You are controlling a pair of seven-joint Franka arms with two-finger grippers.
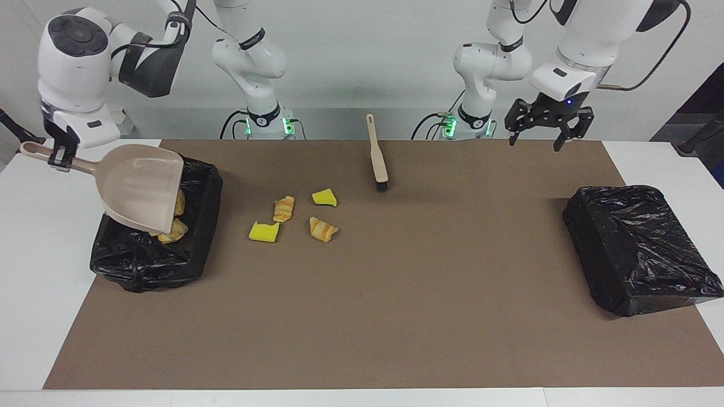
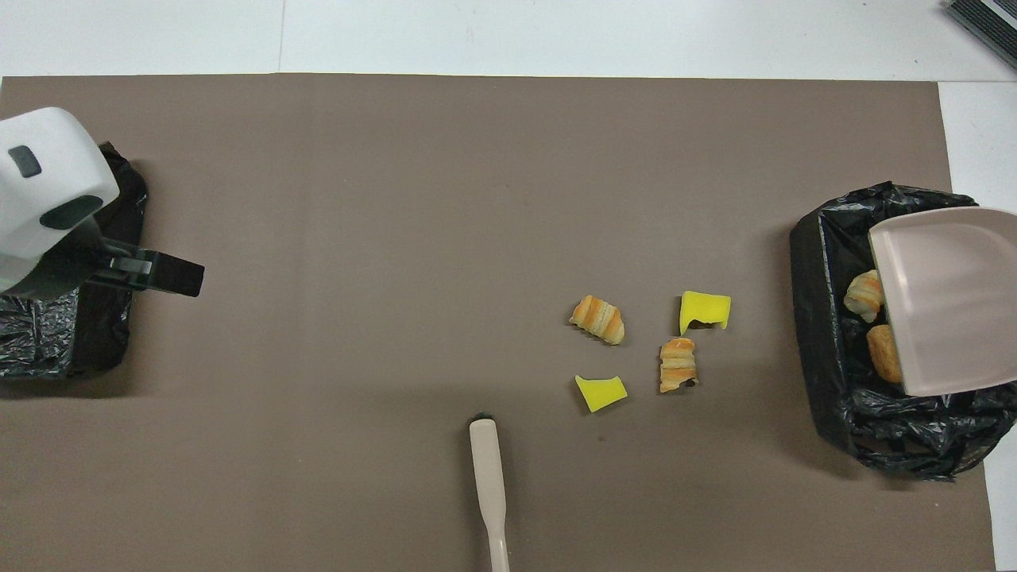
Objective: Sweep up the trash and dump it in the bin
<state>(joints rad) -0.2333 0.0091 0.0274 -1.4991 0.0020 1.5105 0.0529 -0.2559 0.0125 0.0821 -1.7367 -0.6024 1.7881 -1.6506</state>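
My right gripper (image 1: pixel 58 157) is shut on the handle of the beige dustpan (image 1: pixel 141 186), which hangs tilted, mouth down, over the black-lined bin (image 1: pixel 147 263); no trash shows on the pan (image 2: pixel 945 302). Pastry bits (image 1: pixel 172 230) lie in the bin (image 2: pixel 826 262), partly hidden by the pan. Several trash pieces lie on the mat beside the bin: two yellow sponge wedges (image 1: pixel 264 232) (image 1: pixel 324 197) and two croissant bits (image 1: pixel 284 208) (image 1: pixel 323 229). The brush (image 1: pixel 378 161) lies on the mat nearer the robots. My left gripper (image 1: pixel 536 137) hangs open and holds nothing, high over the mat toward the left arm's end.
A second box wrapped in black plastic (image 1: pixel 639 249) sits at the left arm's end of the brown mat (image 1: pixel 396 316). White tabletop (image 1: pixel 34 294) borders the mat on every side but the robots' side. The brush handle (image 2: pixel 489 485) points toward the robots.
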